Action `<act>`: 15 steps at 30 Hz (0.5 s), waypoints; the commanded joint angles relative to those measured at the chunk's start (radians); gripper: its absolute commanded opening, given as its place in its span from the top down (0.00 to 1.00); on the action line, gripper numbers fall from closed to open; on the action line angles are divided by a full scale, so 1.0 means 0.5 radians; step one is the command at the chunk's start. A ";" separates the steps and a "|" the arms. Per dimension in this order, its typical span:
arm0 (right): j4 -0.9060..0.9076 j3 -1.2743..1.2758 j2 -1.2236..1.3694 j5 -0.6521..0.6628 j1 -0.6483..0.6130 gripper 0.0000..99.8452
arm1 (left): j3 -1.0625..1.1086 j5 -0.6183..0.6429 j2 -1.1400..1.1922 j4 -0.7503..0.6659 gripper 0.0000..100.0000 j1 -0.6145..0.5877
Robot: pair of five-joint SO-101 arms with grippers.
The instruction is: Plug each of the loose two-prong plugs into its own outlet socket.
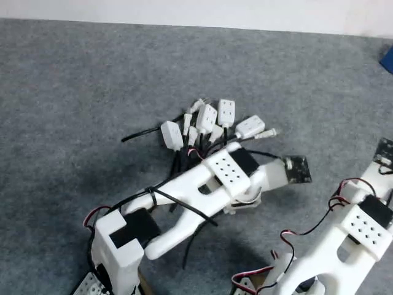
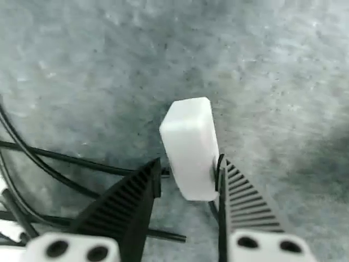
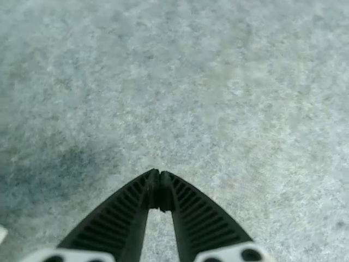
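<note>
At the left arm [image 1: 202, 178], your left claw [image 2: 190, 164] is opening around a white connector block [image 2: 188, 147]. One ribbed finger [image 2: 131, 207] sits at each long flank, and the far end pokes out past the fingertips. The block's long axis runs in line with the fingers, straight out from the claw. No prongs or slots face the wrist camera, so you cannot tell from here whether the block is a plug or a socket. Black cables [image 2: 54, 158] trail across the grey worktop [image 1: 73, 92] beside one finger.

From above, take 12 o'clock as the far edge of the worktop. The heap of plugs and sockets [image 1: 209, 123] then lies just beyond the left arm's wrist, at about 11 o'clock from it. Its white bodies fan out from 10 to 2 o'clock, with their leads gathered back toward 6. The left arm is much the nearer one and reaches right up to the heap.

Further right, the right arm [image 1: 350, 239] stands well apart, at roughly 4 o'clock from the heap. Your right claw [image 3: 160, 177] is pressed together on nothing, over bare worktop.

My reading is that the coming move turns on the block's free end. It must line up along its own long axis with a mating piece in the heap, so check which face carries the prongs before you push.
</note>
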 commanded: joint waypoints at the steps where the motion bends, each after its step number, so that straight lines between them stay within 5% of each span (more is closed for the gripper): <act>1: -0.029 -0.005 -0.026 0.021 -0.091 0.99 | -0.158 -0.052 -0.094 0.273 0.83 0.063; 10: -0.029 0.032 -0.044 0.021 -0.103 0.99 | -0.486 -0.055 -0.072 0.282 0.83 -0.244; 15: -0.029 0.035 -0.044 0.021 -0.106 0.99 | -0.354 -0.049 0.017 0.212 0.83 -0.173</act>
